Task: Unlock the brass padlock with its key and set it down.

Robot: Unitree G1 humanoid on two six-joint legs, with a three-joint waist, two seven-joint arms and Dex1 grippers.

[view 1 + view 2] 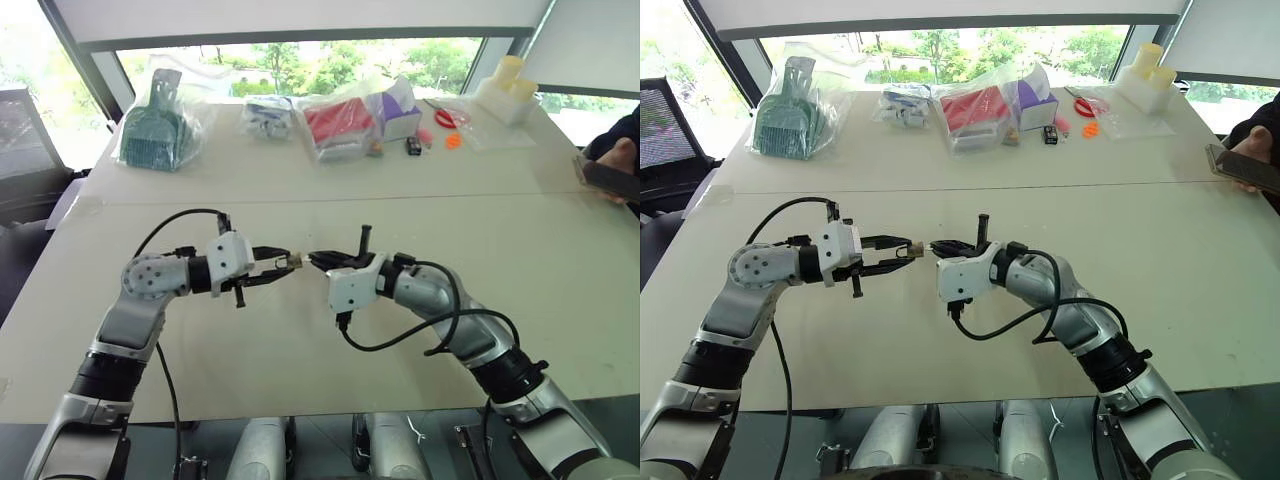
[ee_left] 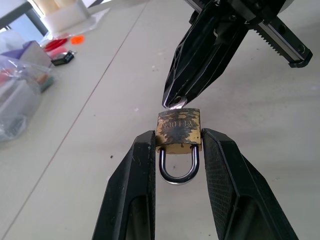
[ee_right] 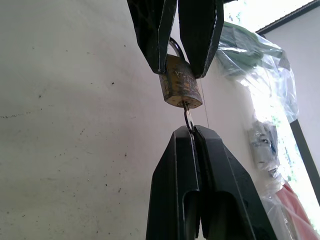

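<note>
We see the small tarnished yellow-brass padlock [image 2: 179,129] with its silvery shackle closed, held above the white table [image 1: 300,340], pinched by its sides in the left gripper [image 2: 178,145]. The thin silvery key [image 3: 188,118] sits in its keyhole, the right gripper [image 3: 193,131] pressed together on the key's bow. Both forearms angle inward, near level, tips meeting mid-table.

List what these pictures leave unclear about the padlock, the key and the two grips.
- Key: its bow is pinched inside the right gripper, its blade inside the brass padlock; the depth stays hidden.
- Shackle: looks seated, but the left gripper fingers cover the body's sides, so locked or unlocked cannot be judged.
- Head views: padlock and key are too small to separate.
</note>
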